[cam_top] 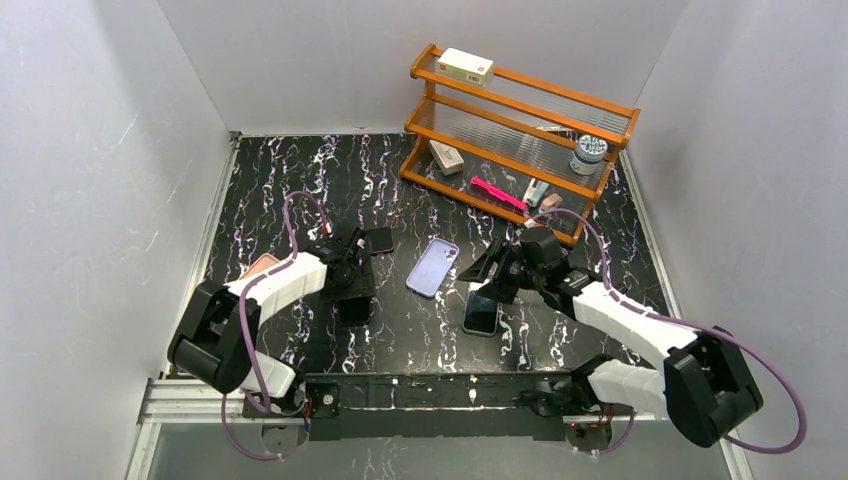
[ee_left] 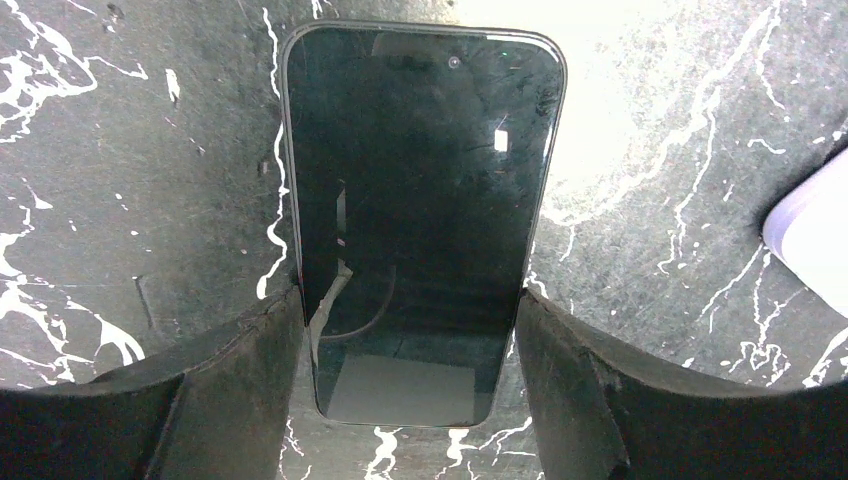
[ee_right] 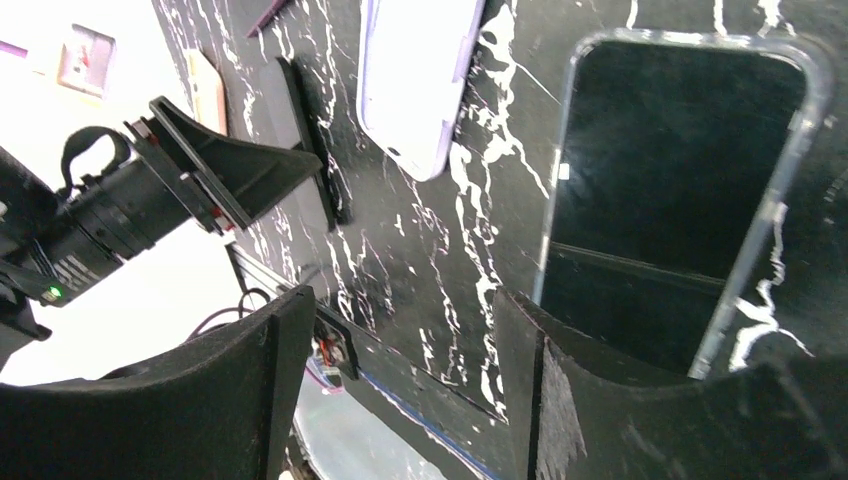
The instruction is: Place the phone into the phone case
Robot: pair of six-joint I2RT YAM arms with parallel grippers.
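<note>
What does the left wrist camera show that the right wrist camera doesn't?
Only left wrist: the camera hole in the screen of the bare black phone between the fingers of the left claw. Only right wrist: a clear case, dark inside, plus the left arm. Both: the lavender case and the marbled black table.

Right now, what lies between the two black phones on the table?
A purple case, touching neither the left phone nor the right phone; the top view shows it.

The left arm (cam_top: 272, 283) and right arm (cam_top: 628, 312) wear white shells between bulky black joints, each trailing a looping purple cable (cam_top: 288, 212), both bolted to one black base rail (cam_top: 440, 392).
</note>
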